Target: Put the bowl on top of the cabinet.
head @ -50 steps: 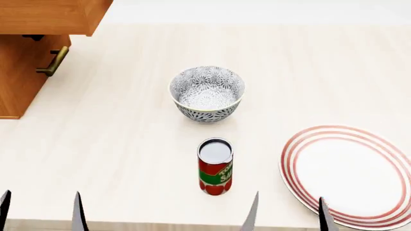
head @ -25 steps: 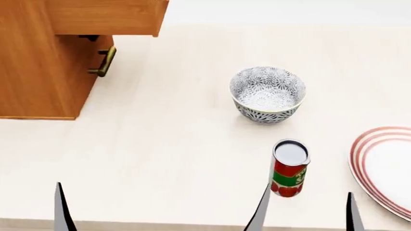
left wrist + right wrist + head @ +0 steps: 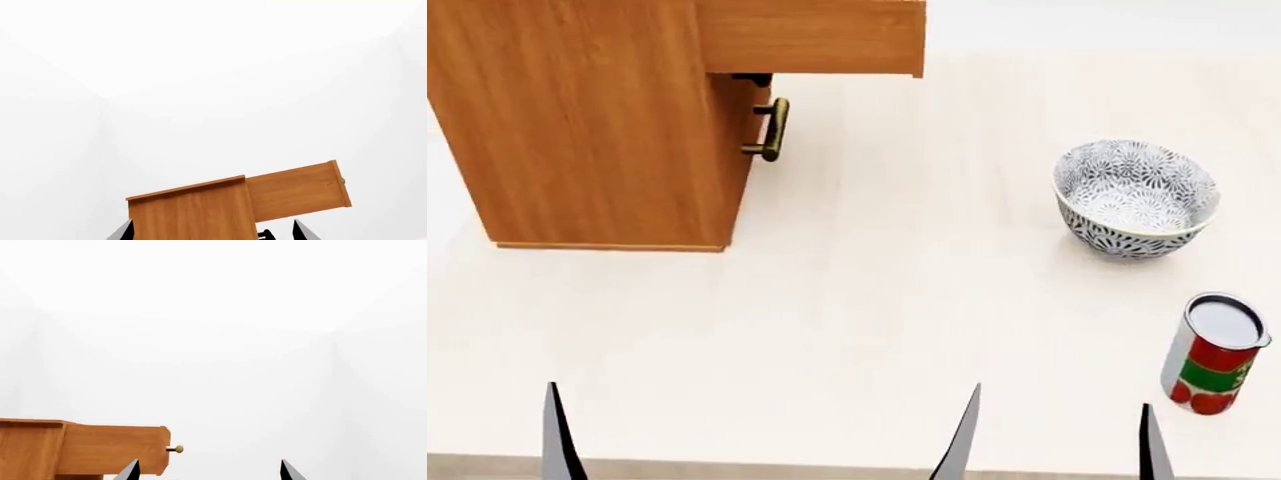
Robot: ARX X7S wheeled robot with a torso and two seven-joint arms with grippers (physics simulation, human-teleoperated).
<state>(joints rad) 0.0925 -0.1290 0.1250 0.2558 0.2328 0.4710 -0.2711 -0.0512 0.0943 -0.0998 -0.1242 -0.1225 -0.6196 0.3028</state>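
Both grippers low at near table edge, fingertips only in view. Right gripper (image 3: 1054, 440) fingers spread wide, released, holding nothing. Left gripper (image 3: 212, 231) tips spread apart in wrist view, empty; head view shows one left finger only. Bowl (image 3: 1136, 197) upright on table (image 3: 868, 320), well right of cabinet (image 3: 594, 120), untouched. Cabinet top drawer (image 3: 811, 36) pulled out toward bowl side; brass handle (image 3: 771, 130) below it. Red can (image 3: 1212, 353) upright, near side of bowl, just beyond right gripper's side.
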